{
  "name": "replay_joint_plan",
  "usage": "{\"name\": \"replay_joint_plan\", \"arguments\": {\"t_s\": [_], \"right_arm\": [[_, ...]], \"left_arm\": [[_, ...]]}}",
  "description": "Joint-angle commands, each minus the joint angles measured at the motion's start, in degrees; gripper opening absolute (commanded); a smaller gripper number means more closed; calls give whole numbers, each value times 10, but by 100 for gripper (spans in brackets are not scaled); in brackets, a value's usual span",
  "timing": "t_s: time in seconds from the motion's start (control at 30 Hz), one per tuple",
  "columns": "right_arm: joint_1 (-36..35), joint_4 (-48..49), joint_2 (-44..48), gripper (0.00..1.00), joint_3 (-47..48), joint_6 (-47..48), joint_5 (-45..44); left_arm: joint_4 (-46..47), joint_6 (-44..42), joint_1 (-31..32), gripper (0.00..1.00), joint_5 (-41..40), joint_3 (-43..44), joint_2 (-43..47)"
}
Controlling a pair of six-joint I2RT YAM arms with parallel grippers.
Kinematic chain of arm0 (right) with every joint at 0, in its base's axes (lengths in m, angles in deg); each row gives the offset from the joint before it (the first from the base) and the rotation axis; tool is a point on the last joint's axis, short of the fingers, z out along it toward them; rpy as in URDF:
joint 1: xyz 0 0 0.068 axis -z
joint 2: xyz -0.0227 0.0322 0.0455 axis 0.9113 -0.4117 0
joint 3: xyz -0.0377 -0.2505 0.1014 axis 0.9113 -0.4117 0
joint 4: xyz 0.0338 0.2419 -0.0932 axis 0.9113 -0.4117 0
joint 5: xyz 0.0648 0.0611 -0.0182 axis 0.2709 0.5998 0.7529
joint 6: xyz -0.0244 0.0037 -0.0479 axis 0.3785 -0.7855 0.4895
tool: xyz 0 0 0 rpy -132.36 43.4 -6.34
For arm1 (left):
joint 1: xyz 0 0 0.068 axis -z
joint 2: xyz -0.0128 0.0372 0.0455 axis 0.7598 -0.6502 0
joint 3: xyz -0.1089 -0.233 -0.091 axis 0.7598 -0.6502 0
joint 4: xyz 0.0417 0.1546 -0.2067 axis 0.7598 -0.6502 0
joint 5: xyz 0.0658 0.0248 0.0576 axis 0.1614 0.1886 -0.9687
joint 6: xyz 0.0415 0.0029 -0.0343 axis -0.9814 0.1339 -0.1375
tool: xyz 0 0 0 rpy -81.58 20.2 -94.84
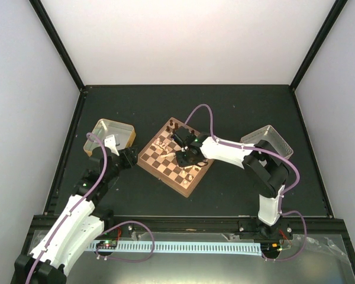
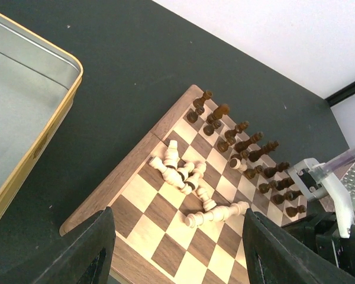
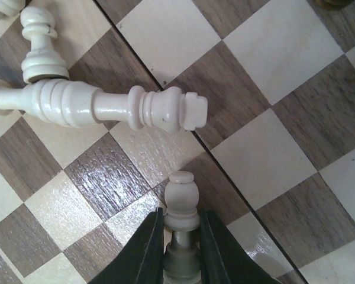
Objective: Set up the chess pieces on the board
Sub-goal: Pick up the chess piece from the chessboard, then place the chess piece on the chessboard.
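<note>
The board lies tilted at the table's middle. Dark brown pieces stand in two rows along its far side. Several pale pieces lie toppled in a heap on its squares. My right gripper is over the board's middle, shut on a pale bishop at its collar, head pointing past the fingertips. A large pale piece lies on its side just ahead of it, and a small pale pawn lies beside that. My left gripper is open and empty, above the board's left rim.
A gold-rimmed metal tray sits left of the board, close to my left gripper; it also shows in the left wrist view. A second metal tray sits at the right, by the right arm's elbow.
</note>
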Motion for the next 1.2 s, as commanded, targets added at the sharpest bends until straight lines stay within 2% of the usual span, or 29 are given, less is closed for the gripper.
{"name": "replay_joint_plan", "arguments": {"t_s": [0.0, 0.1, 0.33, 0.53, 0.63, 0.77, 1.17], "right_arm": [[2, 5, -11, 14, 10, -9, -26], [4, 20, -6, 10, 7, -3, -34], [8, 97, 46, 9, -26, 32, -24], [10, 187, 84, 9, -85, 112, -1], [23, 247, 105, 9, -123, 147, 46], [37, 330, 138, 9, -172, 178, 97], [38, 477, 236, 9, -248, 259, 247]], "left_arm": [[9, 2, 3, 61, 11, 3, 4], [12, 3, 3, 61, 16, 3, 3], [32, 5, 3, 61, 57, 3, -11], [90, -6, 3, 59, 237, 29, -93], [110, 16, 7, 59, 310, 53, -166], [135, 48, 19, 58, 346, 76, -243], [198, 145, 39, 59, 443, 125, -337]]}}
